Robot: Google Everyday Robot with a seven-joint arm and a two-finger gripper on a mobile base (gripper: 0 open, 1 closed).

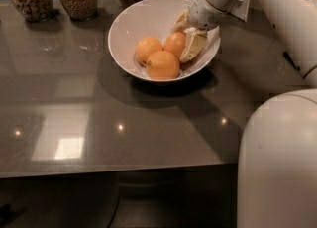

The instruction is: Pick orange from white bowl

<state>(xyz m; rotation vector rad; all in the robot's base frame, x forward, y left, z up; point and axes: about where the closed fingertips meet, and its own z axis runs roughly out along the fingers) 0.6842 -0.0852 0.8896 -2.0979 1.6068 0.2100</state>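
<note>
The gripper (182, 42) is hanging inside the white bowl (128, 28), jaws standing spread and gripping nothing, the orange (173, 43) sitting beside them, so the grasp is pending: closing squarely, then lifting.

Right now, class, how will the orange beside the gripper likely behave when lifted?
Round and smooth, the orange probably rolls or slips if the gripper, beside it in the white bowl, grips off-centre. It lies close against two other oranges, which may shift as it leaves. It looks firm, likely not fragile.
</note>
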